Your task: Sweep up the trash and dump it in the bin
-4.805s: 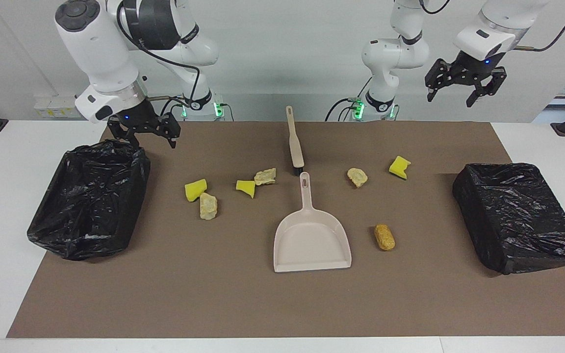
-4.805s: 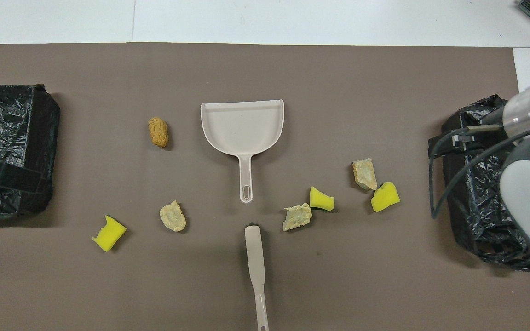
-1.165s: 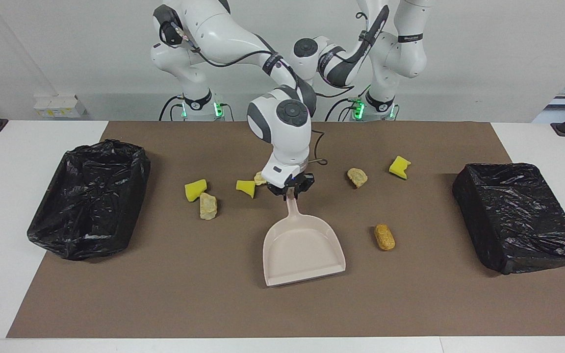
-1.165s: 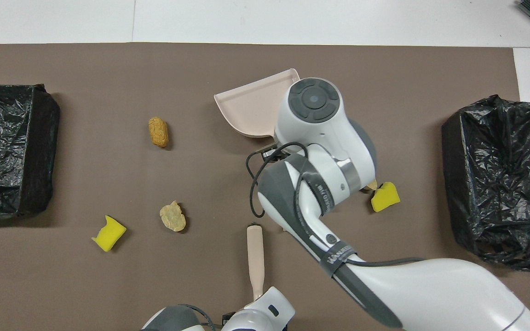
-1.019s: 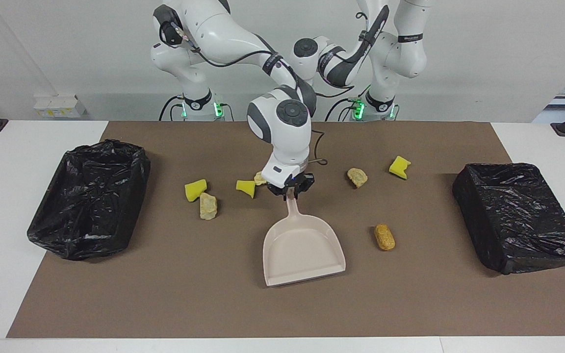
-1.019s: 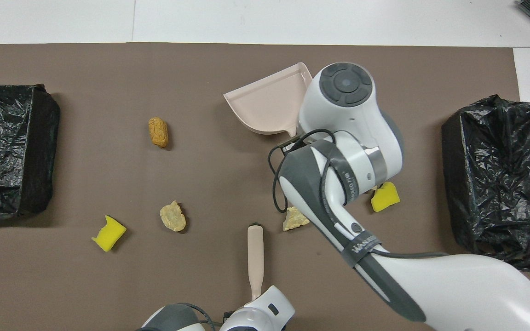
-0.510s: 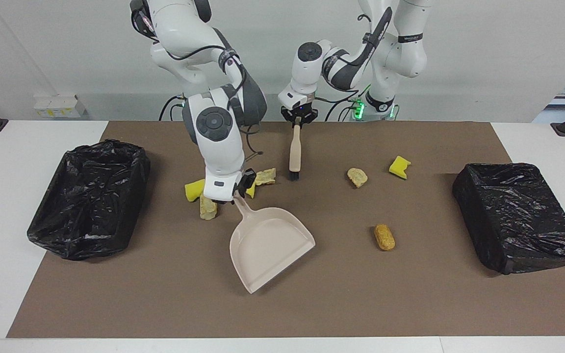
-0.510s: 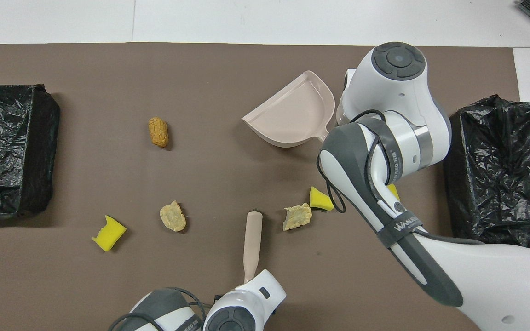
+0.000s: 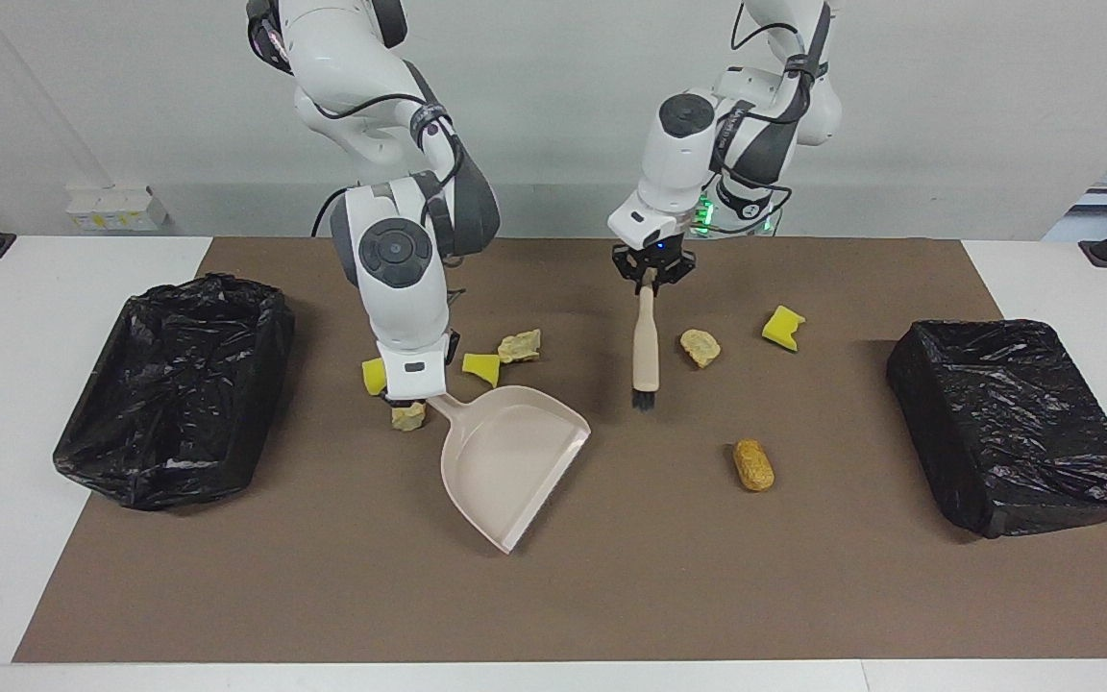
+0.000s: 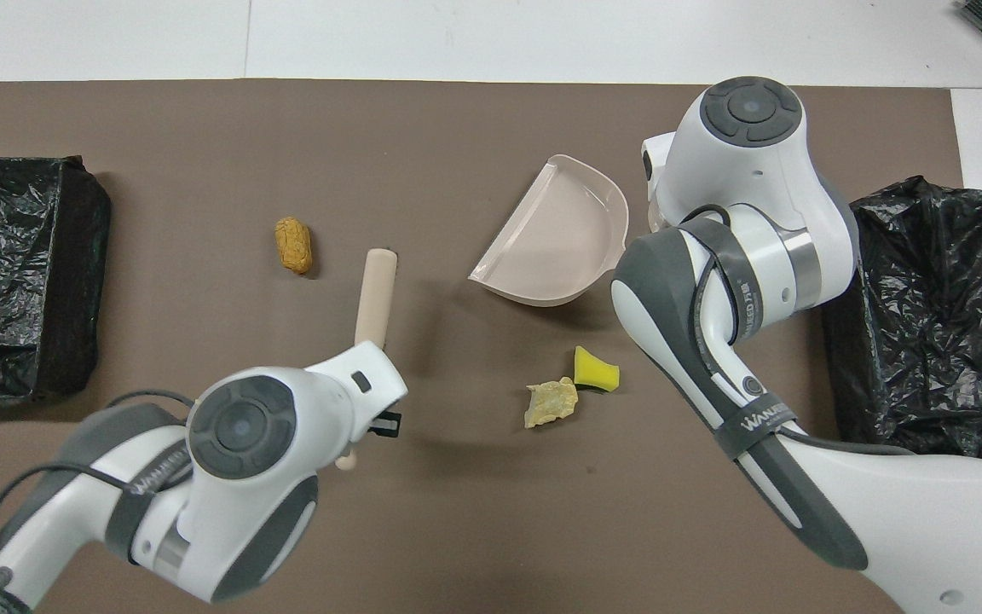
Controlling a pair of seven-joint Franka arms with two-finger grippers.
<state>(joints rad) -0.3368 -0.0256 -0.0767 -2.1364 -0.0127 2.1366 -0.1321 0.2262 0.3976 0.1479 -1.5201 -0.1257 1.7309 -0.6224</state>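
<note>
My right gripper [image 9: 422, 396] is shut on the handle of the beige dustpan [image 9: 510, 457], which is tilted with its mouth turned toward the left arm's end; it also shows in the overhead view [image 10: 559, 239]. My left gripper [image 9: 650, 274] is shut on the handle of the brush [image 9: 645, 346], bristles down above the mat. Trash lies around: a yellow sponge [image 9: 373, 377] and a beige chunk [image 9: 407, 416] by the right gripper, a yellow wedge [image 9: 481, 367], a beige chunk [image 9: 520, 346], a beige lump [image 9: 700, 346], a yellow sponge [image 9: 782, 327] and a golden-brown lump [image 9: 753, 464].
A black-bagged bin [image 9: 179, 384] stands at the right arm's end of the brown mat and another bin [image 9: 1015, 423] at the left arm's end. In the overhead view both arms cover part of the mat and some scraps.
The left gripper has carried the brush toward the left arm's end, beside the beige lump. The right gripper has turned the dustpan and shifted it slightly toward the right arm's end.
</note>
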